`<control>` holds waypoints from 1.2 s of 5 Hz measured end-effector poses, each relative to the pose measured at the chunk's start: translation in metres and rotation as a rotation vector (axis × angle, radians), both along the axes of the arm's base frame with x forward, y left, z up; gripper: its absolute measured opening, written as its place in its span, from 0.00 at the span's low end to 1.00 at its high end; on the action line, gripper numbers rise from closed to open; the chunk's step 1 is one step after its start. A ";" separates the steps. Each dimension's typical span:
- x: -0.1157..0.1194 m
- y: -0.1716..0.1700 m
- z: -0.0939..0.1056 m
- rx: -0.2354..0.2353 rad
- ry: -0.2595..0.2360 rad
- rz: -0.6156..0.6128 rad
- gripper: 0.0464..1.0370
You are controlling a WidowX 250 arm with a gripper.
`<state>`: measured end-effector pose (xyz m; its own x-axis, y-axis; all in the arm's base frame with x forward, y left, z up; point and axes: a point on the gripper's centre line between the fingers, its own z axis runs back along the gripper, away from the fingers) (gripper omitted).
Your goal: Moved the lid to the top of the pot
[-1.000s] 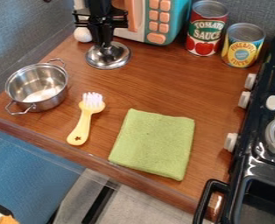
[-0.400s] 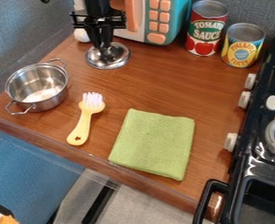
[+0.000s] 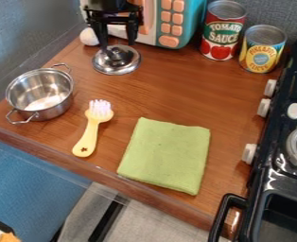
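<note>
A black two-finger gripper (image 3: pixel 118 45), spread wide and empty, hangs above the round silver metal lid (image 3: pixel 107 64) near the brown wooden worktop (image 3: pixel 176 90)'s far edge.

Worktop (image 3: pixel 189 90), brown wood grain. Cloth (image 3: pixel 165 156), green, one, folded and laid flat near the front edge. Brush (image 3: pixel 86 141), one, yellow handle with a cut-out at the end, pale bristles pointing to the back; lies left of the cloth, apart from it. Cans (image 3: pixel 222 35), two, upright at the back right: one red and green, the other yellow and blue, just beside it. Toy microwave (image 3: pixel 192 23), teal, with orange buttons, left of the cans. White ball-like item (image 3: pixel 89 37), back left. Stove (image 3: pixel 259 184), black, pale knobs, along the right side.
</note>
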<state>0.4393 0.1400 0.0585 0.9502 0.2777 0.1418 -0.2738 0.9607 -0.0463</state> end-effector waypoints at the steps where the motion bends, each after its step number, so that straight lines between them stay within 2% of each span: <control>1: 0.002 0.001 -0.002 0.018 0.001 -0.003 0.94; 2: 0.003 -0.002 -0.005 0.028 -0.002 -0.012 0.75; 3: -0.003 -0.002 -0.014 0.033 0.016 -0.013 0.60; 5: -0.008 0.001 -0.018 0.061 0.023 -0.031 0.58; 6: -0.008 0.002 -0.018 0.069 0.019 -0.034 0.30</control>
<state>0.4308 0.1419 0.0405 0.9616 0.2356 0.1408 -0.2413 0.9701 0.0251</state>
